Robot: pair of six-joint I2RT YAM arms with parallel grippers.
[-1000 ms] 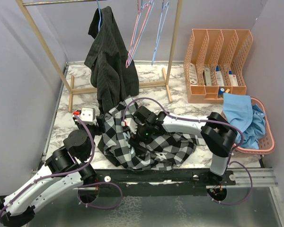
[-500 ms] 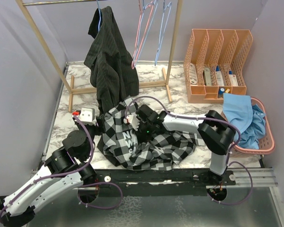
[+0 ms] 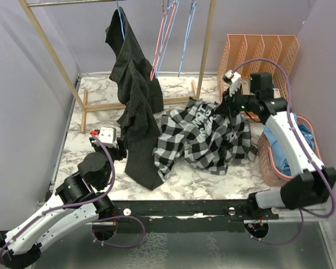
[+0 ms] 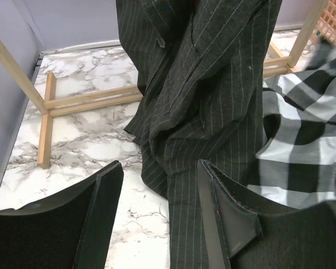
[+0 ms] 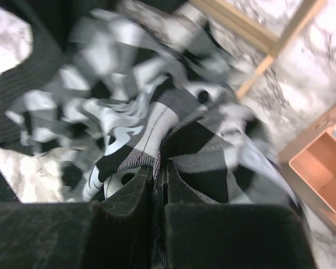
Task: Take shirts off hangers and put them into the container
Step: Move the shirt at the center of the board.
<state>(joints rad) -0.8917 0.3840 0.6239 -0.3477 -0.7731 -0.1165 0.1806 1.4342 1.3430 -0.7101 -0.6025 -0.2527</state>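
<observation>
My right gripper (image 3: 221,107) is shut on the black-and-white checked shirt (image 3: 207,134), holding it up over the table's back right; the rest trails onto the marble. In the right wrist view the fingers (image 5: 140,188) pinch a fold of the checked shirt (image 5: 204,162). The black pinstriped shirt (image 3: 132,84) hangs from a light blue hanger (image 3: 119,14), its tail on the table. My left gripper (image 4: 159,165) stands open and holds nothing, just in front of the pinstriped shirt (image 4: 207,84). The salmon container (image 3: 269,165) at the right holds a light blue shirt (image 3: 309,136). Bare pink (image 3: 159,42) and blue hangers (image 3: 186,39) hang on the rack.
The wooden rack (image 3: 204,61) stands across the back, its floor bars (image 4: 84,100) near my left gripper. A peach file organizer (image 3: 263,47) sits at the back right, behind my right arm. Grey walls close in on both sides.
My right gripper shut on the checked shirt and carried it from the front middle up to the back right. The pinstriped shirt now hangs longer, and the bare hangers have swung.
</observation>
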